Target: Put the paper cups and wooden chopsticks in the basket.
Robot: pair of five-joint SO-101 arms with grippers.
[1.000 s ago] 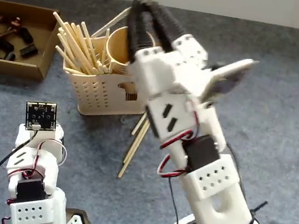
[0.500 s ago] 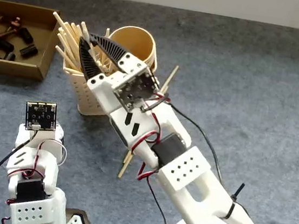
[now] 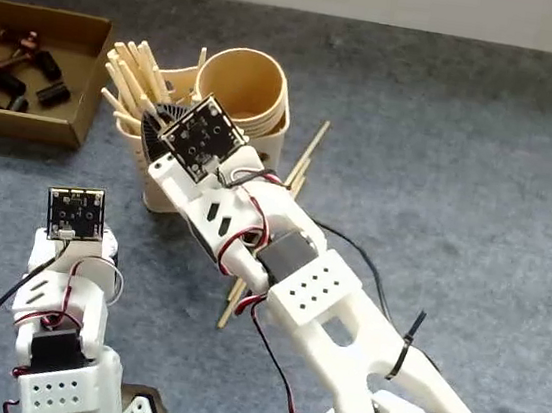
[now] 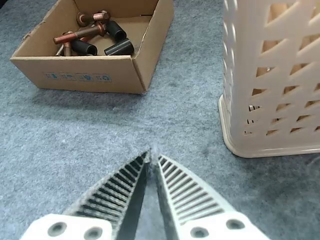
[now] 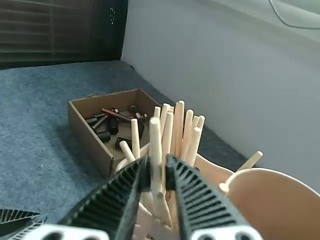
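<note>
1. The left gripper (image 4: 151, 156) hangs low over the grey carpet (image 4: 60, 130), close to the robot's base. Its fingers are closed tip to tip with nothing between them.
2. Well to its right, loose chopsticks (image 3: 233, 305) lie on the carpet beside the basket (image 3: 173, 182). They pass under the right arm (image 3: 315, 302), and their far ends show again beyond the arm by the basket's corner.
3. The right gripper (image 5: 156, 169) sits at the top of the basket, on the side toward the box (image 3: 26, 125), in among the bundle (image 5: 177, 130) of sticks standing there. Its fingers are pinched on one chopstick (image 5: 154, 145), which stands upright between them.
4. The basket stands upright on the carpet. The bundle leans out of the side toward the box. Stacked cups (image 3: 242, 90) sit mouth up in the other side.
5. The cardboard box lies near the basket without touching it, and holds bolts (image 3: 16, 69) and dark parts.
6. A pale wall (image 5: 225, 65) runs behind the box and basket.
</note>
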